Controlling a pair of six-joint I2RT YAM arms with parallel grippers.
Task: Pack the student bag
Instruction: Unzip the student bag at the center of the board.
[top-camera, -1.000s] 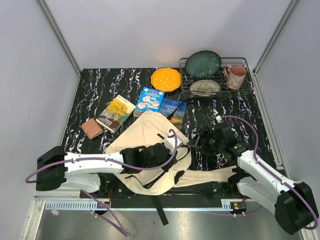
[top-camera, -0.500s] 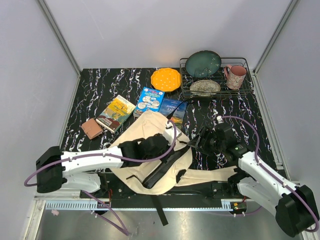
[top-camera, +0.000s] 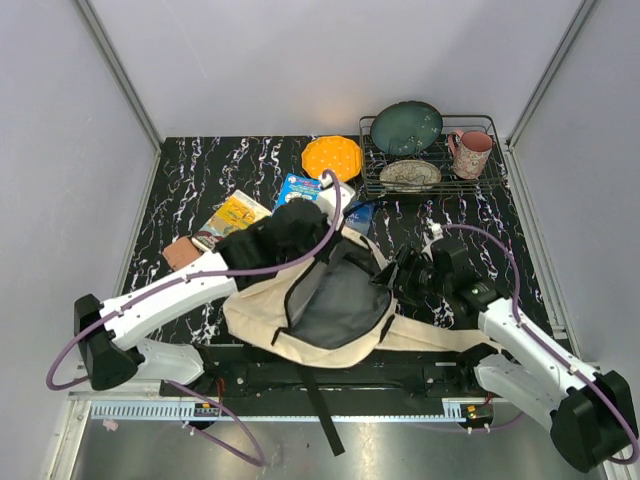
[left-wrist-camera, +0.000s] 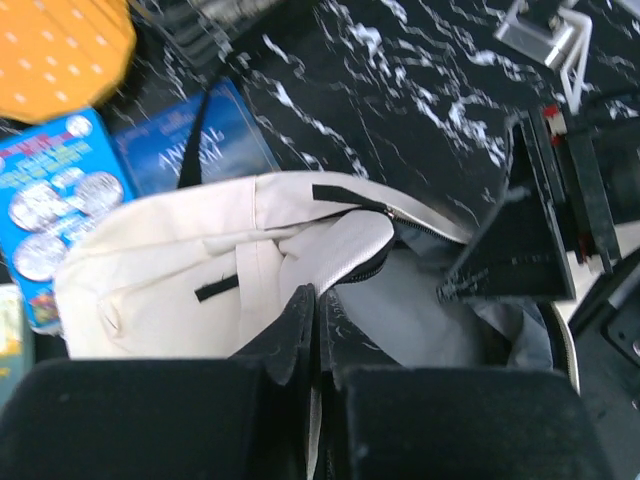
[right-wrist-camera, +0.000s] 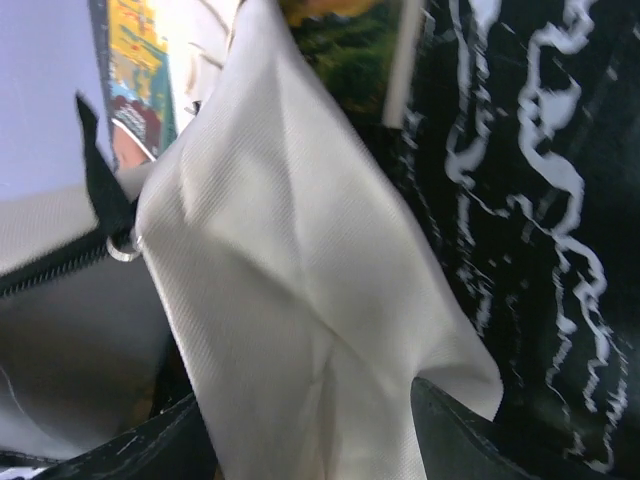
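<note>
The student bag (top-camera: 335, 300) lies on the black marbled table (top-camera: 200, 175), well apart from the wire dish rack (top-camera: 490, 125) beyond it to the right. Its long axis runs roughly left to right across the table. The zipped mouth gapes upward and shows the grey lining, and a black strap trails off the near edge.

The left arm reaches diagonally from its base toward the rack. The left gripper (top-camera: 305, 225) is at the bag's far rim, its wrist tipped down. In the left wrist view its jaws (left-wrist-camera: 312, 300) are clenched together on the cream fabric at the mouth's edge, beside the zipper.

The right arm bends in from the near-right. The right gripper (top-camera: 395, 280) is at the end of the bag (right-wrist-camera: 300, 250) that lies nearest the rack. Its jaws stand wide apart with a fold of cream fabric between them (right-wrist-camera: 305, 395). I cannot tell whether they press on it.

An orange plate (top-camera: 331, 158) sits just beside the rack's left end. Nearer than the plate lie a blue book with coin pictures (left-wrist-camera: 45, 200) and a dark blue book reading "ANIMAL" (left-wrist-camera: 195, 150), both partly under the bag's far edge. Further left of the rack lie a yellow book (top-camera: 232, 215), whose title is too small to read, and a small brown item (top-camera: 180, 252).
</note>
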